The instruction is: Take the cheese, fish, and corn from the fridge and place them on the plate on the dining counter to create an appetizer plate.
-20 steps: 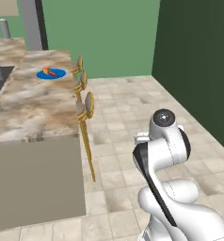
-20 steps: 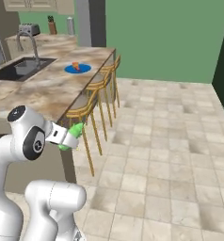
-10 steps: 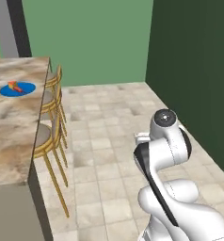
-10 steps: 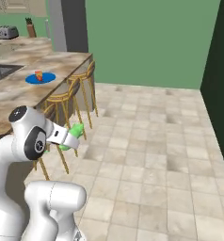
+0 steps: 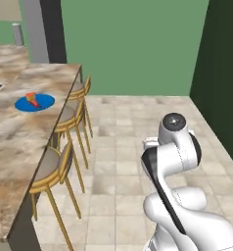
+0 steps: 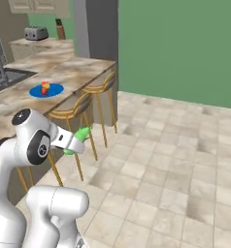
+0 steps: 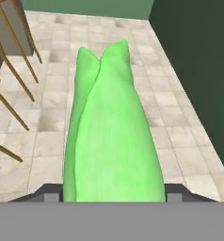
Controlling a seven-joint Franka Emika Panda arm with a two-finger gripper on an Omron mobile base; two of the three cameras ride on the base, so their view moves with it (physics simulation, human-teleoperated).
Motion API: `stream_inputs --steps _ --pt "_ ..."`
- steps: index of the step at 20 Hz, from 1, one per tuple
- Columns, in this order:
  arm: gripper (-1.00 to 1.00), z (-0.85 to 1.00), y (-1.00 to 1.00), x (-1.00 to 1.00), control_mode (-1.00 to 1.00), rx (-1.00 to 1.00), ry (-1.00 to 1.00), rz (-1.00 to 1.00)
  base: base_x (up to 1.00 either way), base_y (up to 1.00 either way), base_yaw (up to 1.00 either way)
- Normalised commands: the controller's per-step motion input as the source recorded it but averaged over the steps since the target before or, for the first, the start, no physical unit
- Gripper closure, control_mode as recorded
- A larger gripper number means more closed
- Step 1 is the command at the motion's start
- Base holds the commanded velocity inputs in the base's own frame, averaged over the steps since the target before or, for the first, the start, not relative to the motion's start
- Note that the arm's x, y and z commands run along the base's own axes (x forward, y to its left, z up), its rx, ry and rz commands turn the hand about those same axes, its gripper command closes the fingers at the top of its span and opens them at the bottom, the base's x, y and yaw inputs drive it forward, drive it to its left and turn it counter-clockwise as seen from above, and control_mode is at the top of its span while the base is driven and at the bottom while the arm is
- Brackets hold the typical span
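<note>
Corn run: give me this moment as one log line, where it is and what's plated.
gripper: shut on corn | plate: on dining counter, holds orange-red food | corn: not yet plated

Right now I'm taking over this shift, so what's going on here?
The robot's gripper holds the corn, green husk sticking out past the jaws, over the tiled floor beside the stools. On the dining counter, the blue plate already carries orange-red food, too small to identify. The corn isn't on the plate yet.
</note>
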Motion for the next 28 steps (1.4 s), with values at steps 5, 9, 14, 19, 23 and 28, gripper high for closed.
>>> stream_inputs --steps 5,9,14,19,23,28 --pt "1.0 0.0 0.0 0.0 1.0 0.0 0.0 0.0 0.98 -0.73 0.55" --pt "1.0 0.0 0.0 0.0 1.0 0.0 0.0 0.0 0.92 -0.96 0.47" --pt "1.0 0.0 0.0 0.0 1.0 0.0 0.0 0.0 1.0 -0.83 0.48" --pt "1.0 0.0 0.0 0.0 1.0 0.0 0.0 0.0 1.0 -0.49 0.47" --pt "1.0 0.0 0.0 0.0 1.0 0.0 0.0 0.0 1.0 -0.44 0.46" --pt "1.0 0.0 0.0 0.0 1.0 0.0 0.0 0.0 1.0 -0.09 0.4"
